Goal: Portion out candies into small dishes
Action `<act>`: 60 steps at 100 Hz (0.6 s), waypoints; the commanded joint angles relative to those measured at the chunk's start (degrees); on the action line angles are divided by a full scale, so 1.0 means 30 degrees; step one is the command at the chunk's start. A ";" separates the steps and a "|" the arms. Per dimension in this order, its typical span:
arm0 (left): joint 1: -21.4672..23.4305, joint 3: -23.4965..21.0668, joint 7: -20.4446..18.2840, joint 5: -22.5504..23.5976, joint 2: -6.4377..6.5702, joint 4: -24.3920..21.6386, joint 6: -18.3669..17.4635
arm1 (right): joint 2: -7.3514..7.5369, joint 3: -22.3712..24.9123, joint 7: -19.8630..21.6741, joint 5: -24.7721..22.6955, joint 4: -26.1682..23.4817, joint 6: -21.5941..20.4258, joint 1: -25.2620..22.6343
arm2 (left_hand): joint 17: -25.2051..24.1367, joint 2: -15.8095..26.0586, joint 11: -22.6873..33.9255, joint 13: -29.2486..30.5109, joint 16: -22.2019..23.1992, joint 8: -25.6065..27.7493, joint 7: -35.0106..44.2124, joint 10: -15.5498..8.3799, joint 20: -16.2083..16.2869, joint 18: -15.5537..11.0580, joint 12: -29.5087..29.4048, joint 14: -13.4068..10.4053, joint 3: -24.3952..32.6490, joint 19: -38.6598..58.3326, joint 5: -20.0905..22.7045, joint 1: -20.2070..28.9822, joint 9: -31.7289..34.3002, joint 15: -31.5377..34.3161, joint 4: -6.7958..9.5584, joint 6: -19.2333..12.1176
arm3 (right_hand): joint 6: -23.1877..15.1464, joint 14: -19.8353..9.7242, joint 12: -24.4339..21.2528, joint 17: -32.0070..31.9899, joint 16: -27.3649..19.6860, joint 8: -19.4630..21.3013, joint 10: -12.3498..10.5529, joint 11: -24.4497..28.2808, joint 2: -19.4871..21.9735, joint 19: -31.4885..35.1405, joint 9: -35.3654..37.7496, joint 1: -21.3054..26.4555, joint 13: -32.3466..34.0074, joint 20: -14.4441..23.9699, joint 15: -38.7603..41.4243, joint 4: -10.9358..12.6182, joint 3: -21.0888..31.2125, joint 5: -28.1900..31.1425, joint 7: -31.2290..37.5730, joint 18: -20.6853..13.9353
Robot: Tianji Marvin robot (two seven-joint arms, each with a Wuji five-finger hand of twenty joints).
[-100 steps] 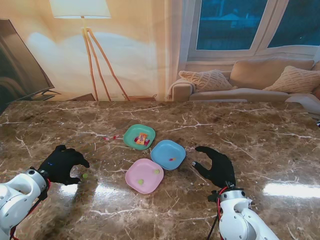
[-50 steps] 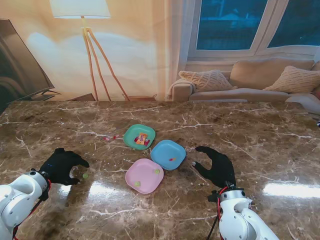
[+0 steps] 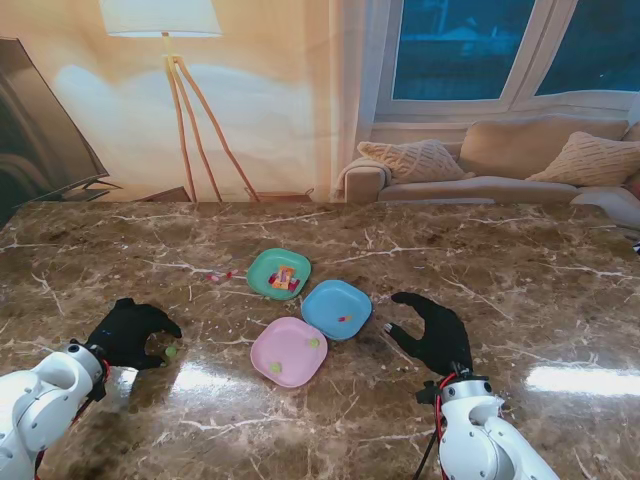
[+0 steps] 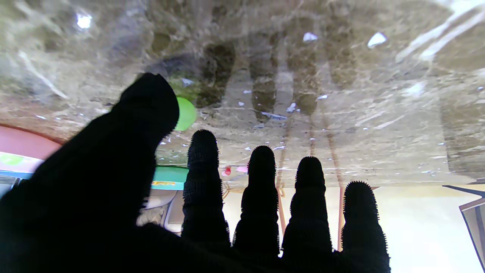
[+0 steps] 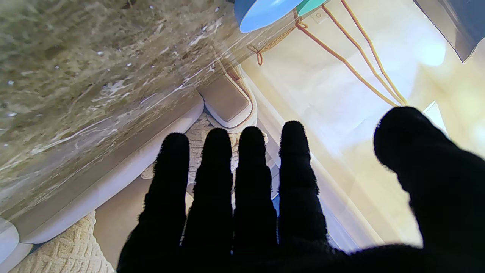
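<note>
Nearest to me, the left hand (image 3: 133, 333) hovered low over the glossy brown marble table (image 3: 500, 270), its black-gloved fingers curled but apart and clamped on nothing; a small round green candy (image 3: 171, 351) lay loose on the stone just beside the thumb, which in the left wrist view partly covered it (image 4: 186, 113). That pose read as the start of a pinch, thumb set against one side of the candy so the index could close from the other, though whether the thumb was already touching it could not be told. At a like distance on the right, the right hand (image 3: 432, 332) hovered above the table with its fingers spread, holding nothing, probably parked clear of the dishes. Between the hands and about level with them sat the pink dish (image 3: 289, 351), a smooth, shallow, rounded square with two pale green candies in it, so one portion looked begun. Touching its far right corner was the blue dish (image 3: 337, 308) of the same moulded shape, holding a small candy or two. Farthest stood the green dish (image 3: 279, 273), heaped with mixed bright candies and apparently the supply, with a few pink bits (image 3: 220, 276) scattered on the marble to its left.
</note>
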 commanded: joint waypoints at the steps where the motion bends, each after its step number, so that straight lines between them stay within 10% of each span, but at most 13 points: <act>1: -0.0034 0.0120 0.0085 0.0001 -0.0007 0.0325 0.0014 | -0.0006 0.0031 0.0297 0.0031 -0.0028 0.0158 -0.0197 | -0.0029 -0.0817 0.0258 0.0153 0.0305 0.0196 0.0471 -0.0189 0.0339 -0.0015 0.0287 -0.0164 -0.0251 0.0458 0.0485 0.0603 0.0153 0.0366 -0.0076 -0.0388 | -0.0519 0.0092 0.0188 -0.0148 0.0300 0.0175 -0.0130 -0.0020 0.0085 -0.0488 0.0110 -0.0361 -0.0555 0.0402 -0.0078 0.0264 0.0347 0.0030 0.0011 -0.0149; 60: -0.0030 0.0400 0.0892 -0.0112 -0.0069 0.0689 -0.0031 | 0.0017 -0.0044 0.0478 0.0074 -0.0088 0.0223 -0.0199 | 0.0021 -0.0072 0.0803 0.0695 0.0350 0.0710 0.2407 -0.0231 0.0052 0.0033 0.0417 -0.0153 -0.2074 0.1342 0.3459 0.2240 0.1244 0.0820 -0.0283 -0.1096 | -0.0496 0.0123 0.0193 -0.0169 0.0297 0.0169 -0.0100 -0.0030 0.0094 -0.0501 0.0111 -0.0374 -0.0589 0.0409 -0.0092 0.0266 0.0332 0.0015 -0.0003 -0.0145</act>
